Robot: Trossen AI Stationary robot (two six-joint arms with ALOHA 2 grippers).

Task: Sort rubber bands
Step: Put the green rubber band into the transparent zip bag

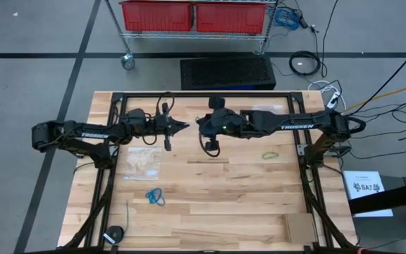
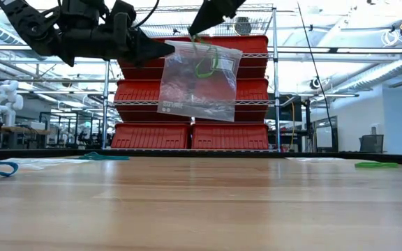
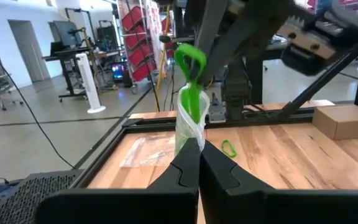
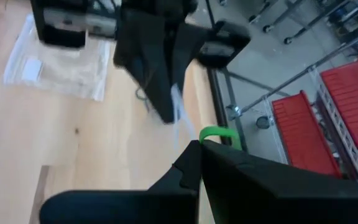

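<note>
The left gripper, fingers pinched on the rim of a clear plastic zip bag, shows closest. The low view reveals the bag hanging above the wooden table. The right gripper clamps a light green rubber band at the bag's mouth. The left gripper points level, the right gripper slants down toward it.

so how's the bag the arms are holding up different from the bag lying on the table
The held clear bag hangs in the air between the left pincer and right pincer; the other clear bag lies flat on the wooden table, ungripped. The held one has a light green rubber band at it; I can't see any band at the lying one. Both are clear plastic.
</note>
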